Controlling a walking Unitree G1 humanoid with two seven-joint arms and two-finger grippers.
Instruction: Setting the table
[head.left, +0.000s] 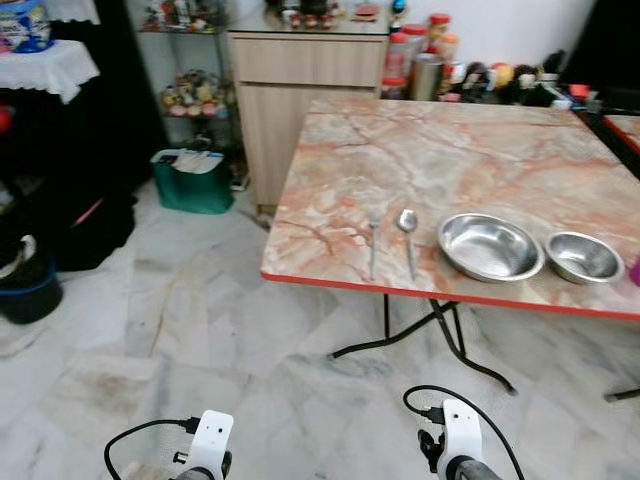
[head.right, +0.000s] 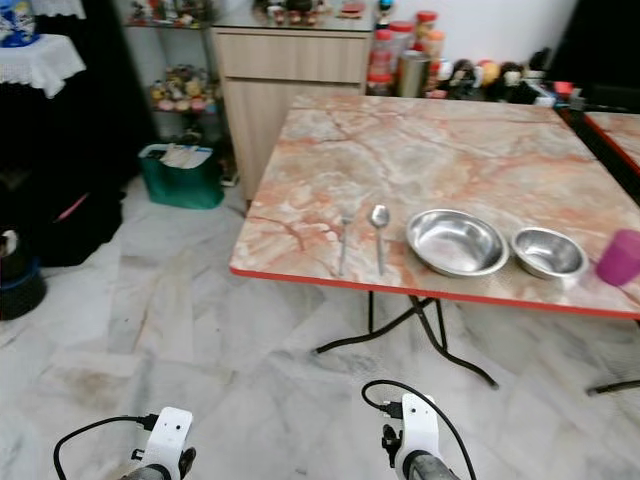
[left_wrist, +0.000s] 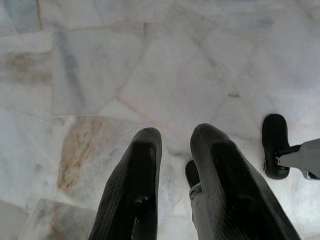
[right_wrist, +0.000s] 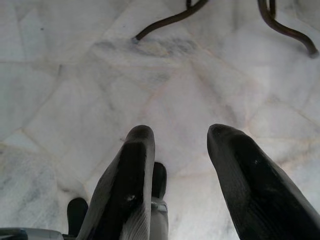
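Note:
A marble-patterned table (head.left: 470, 150) with a red edge stands ahead and to the right. Near its front edge lie a fork (head.left: 372, 245) and a spoon (head.left: 408, 235) side by side. To their right sit a large steel bowl (head.left: 490, 247) and a smaller steel bowl (head.left: 583, 257). A purple cup (head.right: 620, 257) stands at the far right. Both arms hang low in front of me, well short of the table. My left gripper (left_wrist: 175, 137) and right gripper (right_wrist: 180, 132) point down at the marble floor, both open and holding nothing.
Black folding legs (head.left: 440, 335) splay under the table. A wooden cabinet (head.left: 300, 90) stands behind its left corner, with a green basket (head.left: 192, 180) beside it. Dark furniture and a bucket (head.left: 25, 285) line the left. Jars and clutter (head.left: 420, 50) fill the back wall.

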